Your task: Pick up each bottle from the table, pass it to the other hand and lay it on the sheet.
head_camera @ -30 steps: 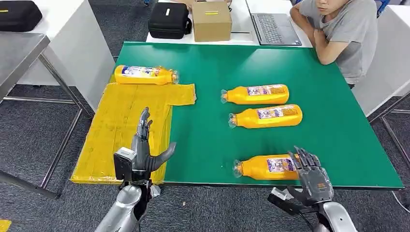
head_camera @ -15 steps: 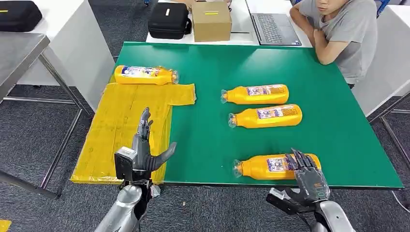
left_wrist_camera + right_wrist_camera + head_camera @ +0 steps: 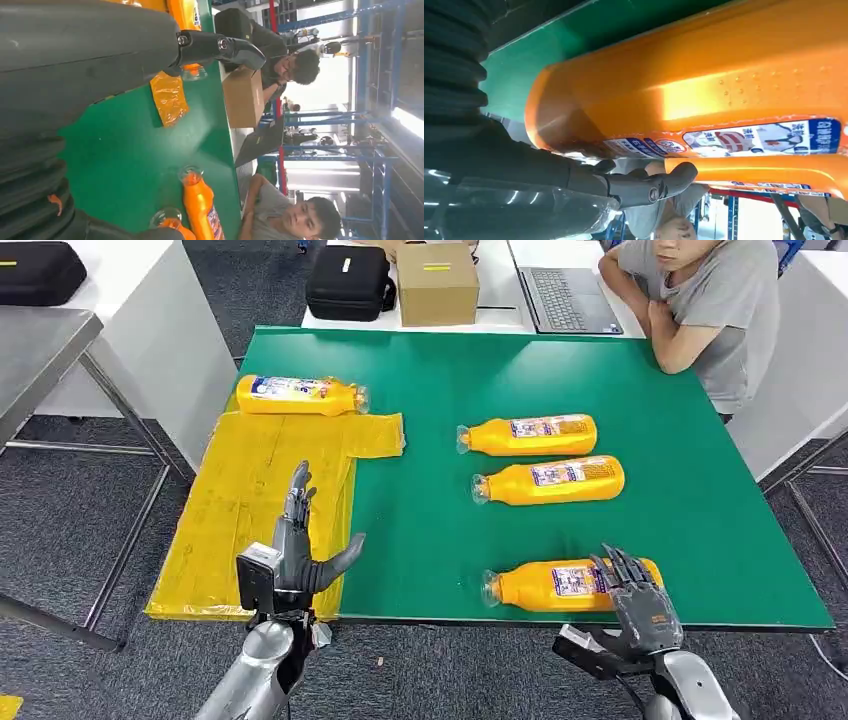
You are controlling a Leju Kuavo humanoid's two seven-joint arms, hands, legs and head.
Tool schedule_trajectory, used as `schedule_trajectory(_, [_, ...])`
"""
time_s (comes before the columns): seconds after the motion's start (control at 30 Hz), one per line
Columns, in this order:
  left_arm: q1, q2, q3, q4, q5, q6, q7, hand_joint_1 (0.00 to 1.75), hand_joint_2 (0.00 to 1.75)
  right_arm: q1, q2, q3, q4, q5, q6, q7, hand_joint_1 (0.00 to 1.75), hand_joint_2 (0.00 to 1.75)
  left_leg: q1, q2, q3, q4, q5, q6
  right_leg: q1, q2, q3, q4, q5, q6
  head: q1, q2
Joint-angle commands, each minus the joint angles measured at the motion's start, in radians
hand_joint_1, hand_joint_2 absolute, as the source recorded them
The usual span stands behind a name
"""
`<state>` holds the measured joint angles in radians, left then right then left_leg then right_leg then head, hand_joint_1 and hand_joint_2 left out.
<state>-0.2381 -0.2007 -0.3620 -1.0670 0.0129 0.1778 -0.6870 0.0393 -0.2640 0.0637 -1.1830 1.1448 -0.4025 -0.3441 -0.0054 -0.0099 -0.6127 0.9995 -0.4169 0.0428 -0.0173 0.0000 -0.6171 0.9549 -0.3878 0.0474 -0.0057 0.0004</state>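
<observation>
Head view sets the nearest orange bottle [image 3: 570, 584] lengthwise along the green worktop [image 3: 440, 530] edge, cap leftward; the right robot hand [image 3: 640, 600], fingers spread and empty, hovers at its base; the left robot hand [image 3: 300, 555], open too, waits over the yellow sheet [image 3: 240, 500].

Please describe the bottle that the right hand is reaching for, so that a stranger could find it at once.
On the green table, three orange bottles lie on their sides in a column on the right half. The one meant is the nearest bottle, by the table's front edge, with the right hand at its base end. Its two neighbours lie farther back, close together.
</observation>
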Motion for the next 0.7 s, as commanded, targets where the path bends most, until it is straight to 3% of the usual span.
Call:
schedule_trajectory(0.03, [-0.044,0.012,-0.004,0.07,0.003,-0.001,-0.006,0.0,1.75,-0.05,-0.003,0.049,0.076,-0.016,-0.003,-0.014,0.0,1.75,0.001,0.002,0.006,0.0,-0.003,-0.003,0.001,0.002,0.005,0.0,-0.002,-0.002,0.0,0.0])
schedule_trajectory(0.7, [-0.046,0.013,-0.001,0.068,0.005,-0.003,-0.006,0.0,1.75,-0.066,0.011,0.053,0.08,-0.019,0.0,-0.013,0.0,1.75,0.001,0.003,0.003,-0.001,-0.001,-0.002,0.001,0.002,0.003,-0.001,0.0,-0.001,0.0,0.0])
